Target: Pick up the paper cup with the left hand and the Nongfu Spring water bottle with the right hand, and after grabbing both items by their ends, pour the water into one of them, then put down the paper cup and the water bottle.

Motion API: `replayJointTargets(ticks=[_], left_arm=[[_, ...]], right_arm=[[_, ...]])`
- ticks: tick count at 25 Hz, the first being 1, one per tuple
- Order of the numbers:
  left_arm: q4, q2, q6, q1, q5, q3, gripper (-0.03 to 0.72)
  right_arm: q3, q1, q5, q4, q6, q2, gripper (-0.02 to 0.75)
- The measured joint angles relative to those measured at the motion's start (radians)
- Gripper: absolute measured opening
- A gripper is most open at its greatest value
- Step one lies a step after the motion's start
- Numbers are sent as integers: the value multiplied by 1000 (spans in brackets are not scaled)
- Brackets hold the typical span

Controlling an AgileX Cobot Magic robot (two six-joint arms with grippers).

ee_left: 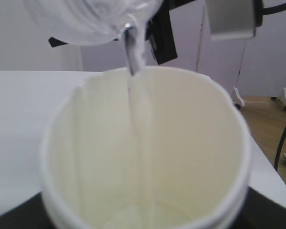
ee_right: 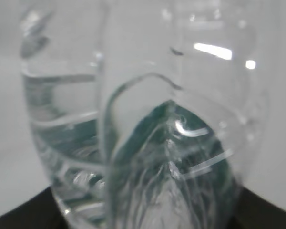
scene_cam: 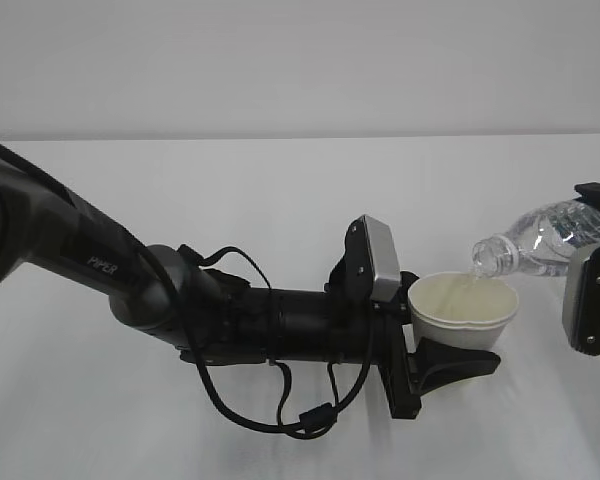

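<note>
- The left arm (scene_cam: 230, 320) reaches across the table (scene_cam: 280, 200) toward 3 o'clock in the outside view and holds the paper cup (scene_cam: 463, 312) upright and lifted, rim level, likely so that it can take what is poured without spilling.
- Its jaws stand partly open, closed on the low part of the cup; the black fingers (scene_cam: 455, 362) show under and beside the cup's base.
- The bottle (scene_cam: 540, 238) comes in from 3 o'clock, tilted with its open neck lowest, just above the cup's rim at about 1 o'clock of the cup.
- The right arm's grey camera block (scene_cam: 592, 298) hangs at the frame's right edge; its jaws stand partly open around the bottle's far end, as the right wrist view shows the bottle (ee_right: 148, 133) filling the gap with black fingers (ee_right: 19, 210) at the lower corners.
- In the left wrist view a thin stream of water (ee_left: 133, 57) runs from the neck down the cup's inner wall (ee_left: 181, 143), so the pour seems under way; a little pools at the bottom.
- Room: the neck sits near the rim with little to spare, so a sideways drift could send water outside the cup.
- Below the cup the table is bare and wide; the table's edge appears at 3 o'clock in the left wrist view, well apart from the cup.
</note>
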Motion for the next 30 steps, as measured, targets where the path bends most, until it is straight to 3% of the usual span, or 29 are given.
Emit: replayJointTargets(ticks=[30], left_arm=[[-4, 0, 0, -2, 0, 0, 440]], right_arm=[[-2, 0, 0, 0, -31, 0, 407]])
